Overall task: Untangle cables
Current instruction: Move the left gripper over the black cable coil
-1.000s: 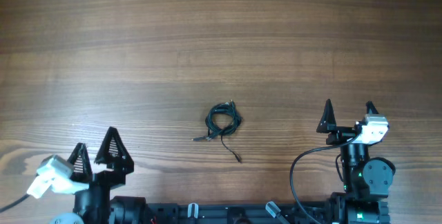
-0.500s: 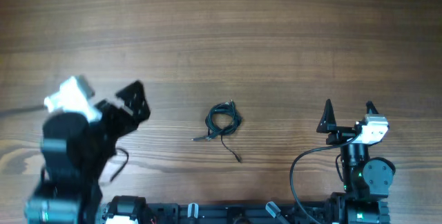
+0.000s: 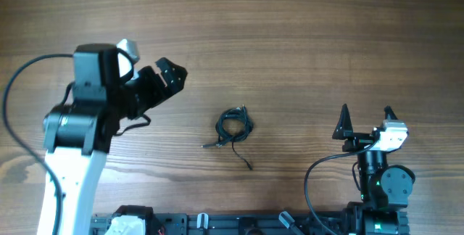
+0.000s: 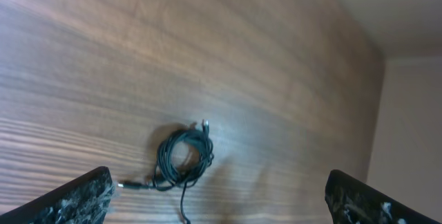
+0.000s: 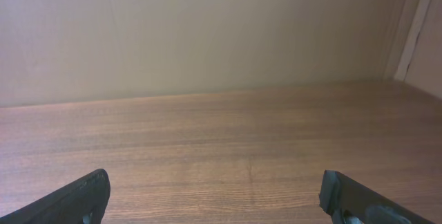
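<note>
Nearest the base, the right claw (image 3: 366, 112) sits spread apart, empty. The thin black cables (image 3: 234, 126) lie bundled in a small coil at the middle of the brown wooden table (image 3: 304, 39). Beyond, to their left, the left claw (image 3: 172, 70) hangs spread apart, empty.

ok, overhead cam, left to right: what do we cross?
left gripper → bundle of thin black cables, loose plug ends trailing toward the near edge → right gripper
</note>
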`<state>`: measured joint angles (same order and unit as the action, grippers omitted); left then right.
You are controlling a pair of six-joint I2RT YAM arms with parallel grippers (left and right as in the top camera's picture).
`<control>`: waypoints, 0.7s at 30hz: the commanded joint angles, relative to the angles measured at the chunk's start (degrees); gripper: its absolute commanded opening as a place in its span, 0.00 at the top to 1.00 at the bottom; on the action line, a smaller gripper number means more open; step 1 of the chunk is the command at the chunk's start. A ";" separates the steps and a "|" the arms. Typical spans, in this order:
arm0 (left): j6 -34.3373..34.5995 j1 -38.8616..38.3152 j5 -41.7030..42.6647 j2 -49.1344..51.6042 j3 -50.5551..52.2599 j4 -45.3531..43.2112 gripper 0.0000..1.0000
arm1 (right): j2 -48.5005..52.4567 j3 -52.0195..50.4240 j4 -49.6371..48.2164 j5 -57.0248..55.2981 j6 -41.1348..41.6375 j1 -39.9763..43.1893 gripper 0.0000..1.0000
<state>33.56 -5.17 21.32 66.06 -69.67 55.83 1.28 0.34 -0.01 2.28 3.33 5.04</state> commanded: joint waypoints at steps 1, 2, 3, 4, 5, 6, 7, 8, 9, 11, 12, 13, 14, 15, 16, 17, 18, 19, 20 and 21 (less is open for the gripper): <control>0.09 -0.39 3.72 4.17 -0.85 0.24 0.00 | -0.31 -0.04 -0.22 -0.76 -0.31 0.13 0.00; -0.11 -0.81 3.69 5.20 -0.85 0.22 0.01 | -0.31 -0.04 -0.22 -0.76 -0.33 0.13 0.00; -0.11 -1.46 3.43 6.19 -0.85 0.13 0.00 | -0.31 -0.04 -0.22 -0.76 -0.33 0.13 0.00; -0.09 -2.08 2.97 6.88 -0.85 0.07 0.01 | -0.31 -0.04 -0.22 -0.76 -0.33 0.13 0.00; -0.09 -3.43 1.86 8.07 -0.85 -0.17 0.02 | -0.31 -0.04 -0.22 -0.76 -0.31 0.13 0.00; -0.09 -4.37 0.96 8.74 -0.85 -0.33 0.04 | -0.31 -0.04 -0.22 -0.76 -0.33 0.13 0.00; -0.07 -5.75 -0.44 9.66 -0.85 -0.70 0.05 | -0.31 -0.04 -0.22 -0.76 -0.33 0.13 0.00; -0.07 -7.26 -1.84 10.54 -0.85 -1.07 0.06 | -0.31 -0.04 -0.22 -0.76 -0.33 0.13 0.00; -0.04 -8.81 -3.30 11.43 -0.85 -1.55 0.08 | -0.31 -0.04 -0.22 -0.76 -0.33 0.13 0.00; 0.07 -12.02 -6.58 13.11 -0.85 -2.51 0.13 | -0.31 -0.04 -0.22 -0.76 -0.33 0.13 0.00; 0.66 -13.57 -9.07 13.99 -0.85 -2.69 0.15 | -0.31 -0.04 -0.22 -0.76 -0.33 0.13 0.00; 1.77 -15.08 -12.09 14.75 -0.85 -2.62 0.17 | -0.31 -0.04 -0.22 -0.76 -0.33 0.13 0.00; 2.99 -16.68 -15.45 15.63 -0.85 -2.38 0.19 | -0.31 -0.04 -0.22 -0.76 -0.35 0.13 0.00; 3.85 -18.16 -18.56 16.46 -0.83 -2.12 0.18 | -0.31 -0.04 -0.22 -0.76 -0.33 0.13 0.00; 4.68 -19.50 -21.22 17.29 -0.83 -1.95 0.18 | -0.31 -0.04 -0.22 -0.76 -0.33 0.13 0.00; 4.87 -20.72 -23.06 18.14 -0.83 -1.97 0.19 | -0.31 -0.04 -0.22 -0.76 -0.31 0.13 0.00; 4.87 -21.59 -24.15 18.80 -0.83 -2.05 0.19 | -0.31 -0.04 -0.22 -0.76 -0.33 0.13 0.00; 4.87 -22.62 -25.40 19.69 -0.83 -2.23 0.19 | -0.31 -0.04 -0.22 -0.76 -0.31 0.13 0.00; 4.87 -23.52 -26.43 20.63 -0.83 -2.27 0.20 | -0.31 -0.04 -0.22 -0.76 -0.33 0.13 0.00; 4.85 -24.65 -27.50 22.05 -0.83 -2.29 0.22 | -0.31 -0.04 -0.22 -0.76 -0.31 0.13 0.01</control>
<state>36.77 -27.07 2.63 84.93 -69.67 53.71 1.28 0.34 -0.01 2.28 3.33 5.04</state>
